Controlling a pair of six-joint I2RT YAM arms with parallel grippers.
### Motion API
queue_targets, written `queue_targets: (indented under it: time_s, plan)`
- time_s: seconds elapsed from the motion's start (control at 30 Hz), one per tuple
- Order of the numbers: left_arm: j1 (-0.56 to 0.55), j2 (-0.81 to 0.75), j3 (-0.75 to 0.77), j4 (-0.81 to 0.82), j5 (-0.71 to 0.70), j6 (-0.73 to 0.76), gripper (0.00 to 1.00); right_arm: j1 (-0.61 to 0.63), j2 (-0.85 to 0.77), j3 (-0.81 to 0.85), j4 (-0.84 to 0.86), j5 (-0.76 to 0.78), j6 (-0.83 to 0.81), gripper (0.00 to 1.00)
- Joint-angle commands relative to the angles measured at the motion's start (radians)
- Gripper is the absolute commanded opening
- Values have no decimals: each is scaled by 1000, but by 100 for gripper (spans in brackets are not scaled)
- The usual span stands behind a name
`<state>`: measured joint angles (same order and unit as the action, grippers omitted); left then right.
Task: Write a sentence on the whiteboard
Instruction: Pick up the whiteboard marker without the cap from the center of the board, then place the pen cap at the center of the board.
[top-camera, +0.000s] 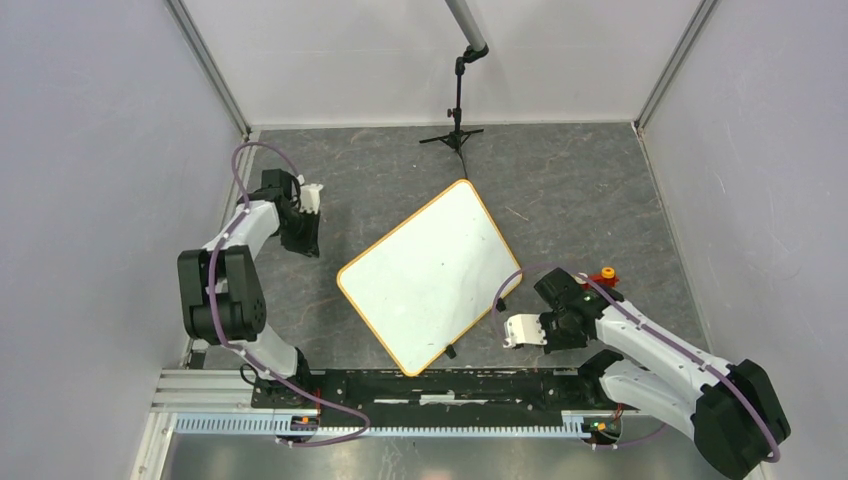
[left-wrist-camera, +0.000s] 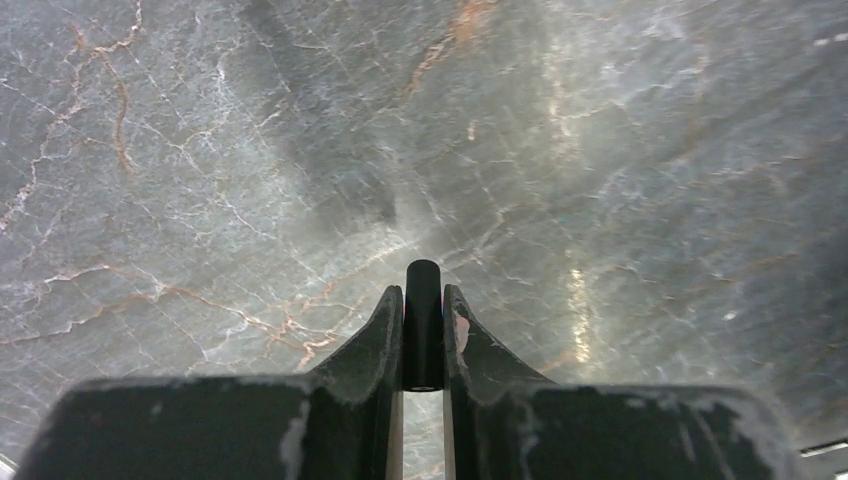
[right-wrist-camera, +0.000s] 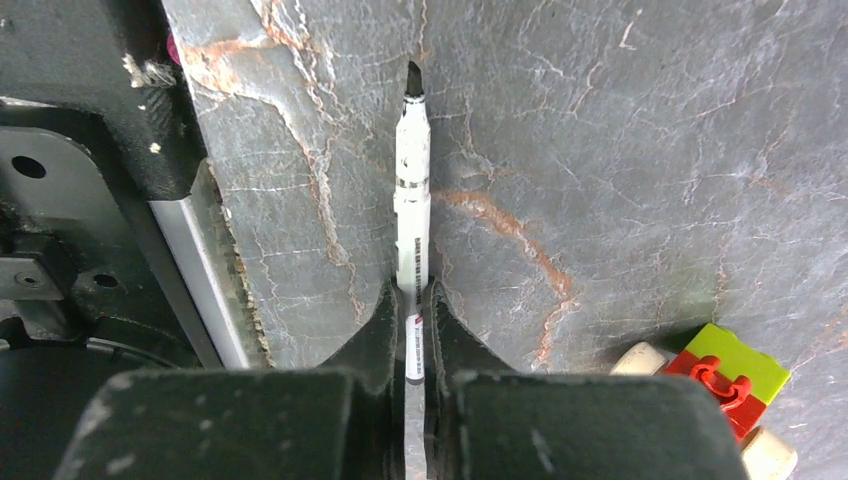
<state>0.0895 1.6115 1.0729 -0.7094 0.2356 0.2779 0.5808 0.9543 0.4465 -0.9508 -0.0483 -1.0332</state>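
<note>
Finds the whiteboard (top-camera: 425, 280) lying flat on the grey, rust-veined tabletop (top-camera: 570, 180), between the two arms. Sits turned cornerwise, one corner toward the far wall and another toward the near rail (top-camera: 420, 385). Shows a thin tan-orange rim all round and two small black clips (top-camera: 450, 351) along the near-right edge. Reads as plain white across the face from the top view.

Clamps a short black cap (left-wrist-camera: 423, 290) between the left jaws, closed on its sides, with the round end poking just past the tips. Places the left arm (top-camera: 245, 235) well to the left of the board, jaws pointed down at the tabletop and apart from the rim.

Grips a white marker (right-wrist-camera: 411, 190) in the right jaws, closed on the rear of the barrel. Leaves the black tip uncapped and pointing away from the wrist. Holds the marker over the tabletop, off the board; cannot tell whether the tip touches the surface. Puts the right arm (top-camera: 650, 345) just off the board's near-right edge, close to the clips.

Catches a small toy (right-wrist-camera: 725, 375) at the lower right of the right wrist view. Shows red and lime-green blocks with cream wheels, resting on the tabletop beside the right arm and apart from the board.

Notes a black tripod (top-camera: 457, 130) at the far side, just beyond the board's far corner, with a grey pole (top-camera: 467, 25) fixed at its top.
</note>
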Motion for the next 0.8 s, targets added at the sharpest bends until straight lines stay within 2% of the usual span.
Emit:
queue_targets:
  time_s: [0.0,0.17,0.4,0.77]
  plan:
    - [3,53,-1,52,-105,105,14,6,-23,-16,49,-11,3,0]
    - [3,107,8,66,-113,111,22,5,-57,23,37,-30,19,0]
    - [3,137,30,29,-112,115,43,5,-80,127,15,-97,54,0]
    - [7,51,116,-78,-53,105,72,4,-65,335,30,-195,147,0]
